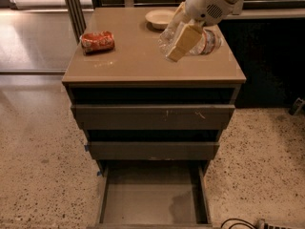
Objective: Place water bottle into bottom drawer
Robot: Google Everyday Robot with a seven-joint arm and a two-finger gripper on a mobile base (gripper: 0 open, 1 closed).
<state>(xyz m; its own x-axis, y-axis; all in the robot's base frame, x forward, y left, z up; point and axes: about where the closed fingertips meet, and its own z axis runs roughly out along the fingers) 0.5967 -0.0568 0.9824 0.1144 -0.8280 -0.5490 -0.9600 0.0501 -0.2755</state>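
Observation:
The water bottle (206, 40), clear and crinkled with a coloured label band, lies sideways in my gripper (172, 43), lifted above the right side of the cabinet top (128, 61). The gripper comes down from the upper right on a white arm, and its cream fingers (183, 41) are shut across the bottle's body. The bottle's cap is hidden. The bottom drawer (143, 199) is pulled open at the foot of the cabinet, a shallow grey tray with nothing in it, well below and in front of the gripper.
A crushed red-orange can (97, 41) lies on the left of the cabinet top. A white dish (159, 18) sits at the back of it. The two upper drawers (152, 117) stand slightly out. A dark cable (238, 222) lies on the speckled floor at the bottom right.

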